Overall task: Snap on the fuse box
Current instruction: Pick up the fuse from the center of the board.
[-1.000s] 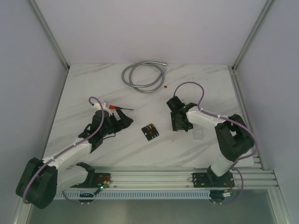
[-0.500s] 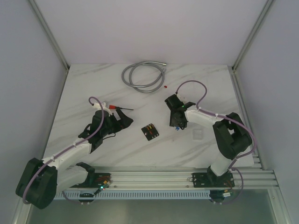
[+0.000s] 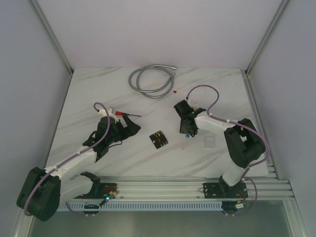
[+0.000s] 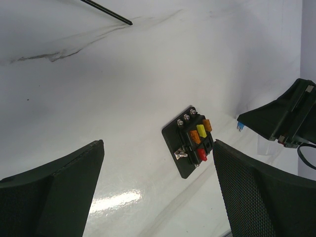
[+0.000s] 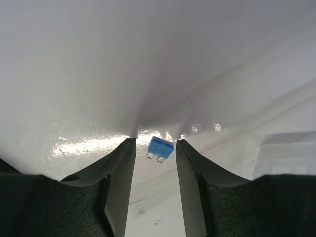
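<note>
The fuse box (image 3: 158, 138), a small black square block with orange, yellow and red fuses in its slots, lies flat on the white marble table between the arms. It also shows in the left wrist view (image 4: 191, 139). My left gripper (image 3: 129, 126) is open and empty, left of the box; its jaws (image 4: 158, 144) stand wide apart above the table. My right gripper (image 3: 186, 132) is down at the table, right of the box. Its jaws (image 5: 154, 145) are narrowly open on either side of a tiny blue fuse (image 5: 161, 147), with gaps showing.
A faint clear square piece (image 3: 209, 142) lies right of the right gripper. A coiled grey cable (image 3: 150, 80) and a tiny red fuse (image 3: 175, 91) lie at the back. A thin black probe with a red handle (image 3: 121, 113) lies by the left arm.
My right gripper has shifted a little left, so that it now straddles the blue fuse. The left arm and the fuse box have not moved.
</note>
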Action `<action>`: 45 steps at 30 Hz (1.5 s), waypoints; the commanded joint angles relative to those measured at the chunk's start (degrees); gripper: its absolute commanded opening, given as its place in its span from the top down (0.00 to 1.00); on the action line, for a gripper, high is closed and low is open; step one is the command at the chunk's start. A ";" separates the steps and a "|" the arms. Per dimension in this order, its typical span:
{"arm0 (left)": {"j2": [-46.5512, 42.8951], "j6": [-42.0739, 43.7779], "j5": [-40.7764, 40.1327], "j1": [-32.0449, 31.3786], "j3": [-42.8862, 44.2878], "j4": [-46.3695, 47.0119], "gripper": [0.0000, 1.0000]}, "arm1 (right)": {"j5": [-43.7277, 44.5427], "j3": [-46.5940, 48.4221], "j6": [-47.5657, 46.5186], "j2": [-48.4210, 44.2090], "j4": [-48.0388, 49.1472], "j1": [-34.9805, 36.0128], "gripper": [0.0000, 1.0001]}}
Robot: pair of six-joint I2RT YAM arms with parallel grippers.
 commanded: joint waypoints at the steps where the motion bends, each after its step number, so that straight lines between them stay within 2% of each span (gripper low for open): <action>1: -0.53 -0.42 0.37 0.32 -0.47 0.90 0.00 | 3.72 0.28 0.98 -2.69 -1.78 0.17 0.55; 19: -1.45 -0.40 0.32 0.32 -0.81 0.55 0.00 | 0.02 -2.66 2.55 -0.33 0.23 0.15 0.58; 33: -1.68 -0.71 0.89 0.32 -0.90 0.56 0.00 | -1.24 -3.28 1.67 0.05 1.58 0.18 0.69; 36: -1.79 -0.59 1.58 0.30 -0.65 0.97 0.00 | -1.23 -3.11 0.51 -1.96 2.55 0.27 0.73; 45: -2.35 -0.77 4.43 -2.25 -1.25 8.81 0.05 | -3.03 -1.85 2.20 -9.07 8.38 2.95 0.76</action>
